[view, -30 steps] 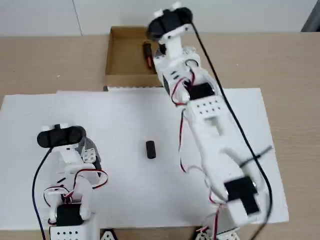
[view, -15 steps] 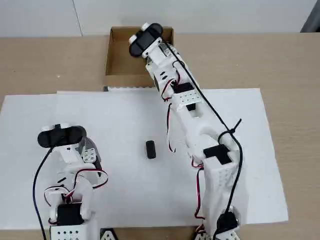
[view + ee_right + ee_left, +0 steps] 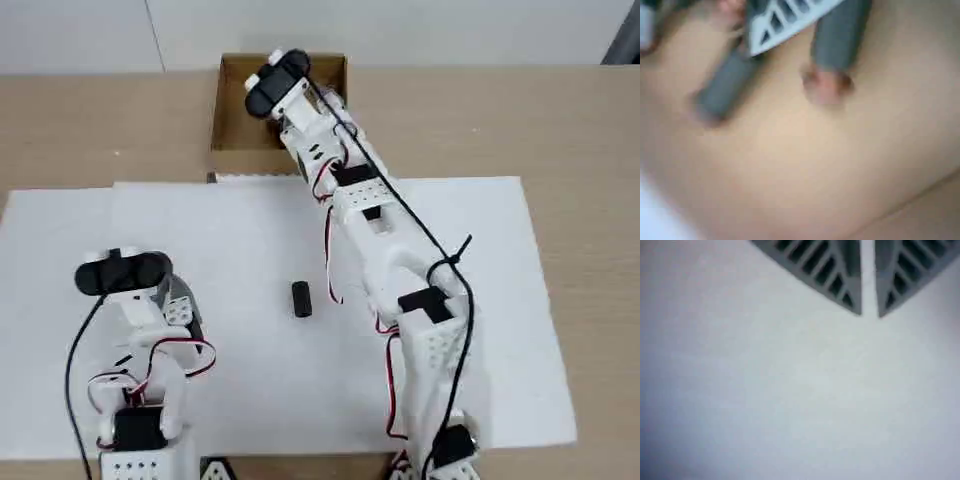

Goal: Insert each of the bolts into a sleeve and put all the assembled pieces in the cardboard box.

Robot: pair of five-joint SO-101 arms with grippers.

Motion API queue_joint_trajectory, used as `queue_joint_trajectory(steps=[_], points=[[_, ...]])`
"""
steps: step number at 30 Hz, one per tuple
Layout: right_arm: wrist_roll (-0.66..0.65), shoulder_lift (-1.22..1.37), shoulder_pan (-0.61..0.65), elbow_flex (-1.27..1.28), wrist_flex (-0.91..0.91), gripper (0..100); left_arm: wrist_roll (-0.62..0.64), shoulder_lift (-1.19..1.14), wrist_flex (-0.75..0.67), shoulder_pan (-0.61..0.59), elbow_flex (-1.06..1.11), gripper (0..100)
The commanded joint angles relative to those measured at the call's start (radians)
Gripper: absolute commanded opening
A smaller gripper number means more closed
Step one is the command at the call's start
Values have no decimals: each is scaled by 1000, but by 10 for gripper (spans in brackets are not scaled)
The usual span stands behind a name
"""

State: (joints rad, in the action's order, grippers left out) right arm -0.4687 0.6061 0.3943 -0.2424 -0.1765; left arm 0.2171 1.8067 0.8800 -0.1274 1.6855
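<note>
A loose black sleeve (image 3: 301, 298) lies on the white paper (image 3: 240, 230) near the middle. My right arm (image 3: 278, 80) stretches over the cardboard box (image 3: 232, 112) at the table's far edge. The right wrist view has the box floor (image 3: 805, 165) close below, with two grey sleeves on it: one (image 3: 839, 35) with a red bolt end (image 3: 826, 88), the other (image 3: 722, 90) beside it. A white latticed part of my right gripper (image 3: 785, 20) overlaps them. My left gripper (image 3: 868, 310) points down just above bare paper at the near left, shut and holding nothing.
Bare wooden table (image 3: 560, 120) surrounds the paper. The right arm's long body (image 3: 410, 280) lies across the paper's right half. The left arm's base (image 3: 140, 430) sits at the near left edge.
My right arm has pulled back and swung its wrist to the left over the box, now covering the assembled piece seen there before. The left arm and the loose sleeve have not moved.
</note>
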Motion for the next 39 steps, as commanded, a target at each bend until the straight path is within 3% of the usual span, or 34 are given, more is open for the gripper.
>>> queue_joint_trajectory(steps=[1, 4, 25, 39], points=[[-2, -136, 8, -49, -113, 50, -2, 8, 6, -3, -4, 6], [66, -203, 21, -49, -213, 4, -2, 8, 6, -3, -4, 6], [388, -576, 30, -49, -906, 4, -2, 8, 6, -3, -4, 6], [713, -662, 33, -49, -1458, 6, 0, 8, 6, -2, -4, 6]])
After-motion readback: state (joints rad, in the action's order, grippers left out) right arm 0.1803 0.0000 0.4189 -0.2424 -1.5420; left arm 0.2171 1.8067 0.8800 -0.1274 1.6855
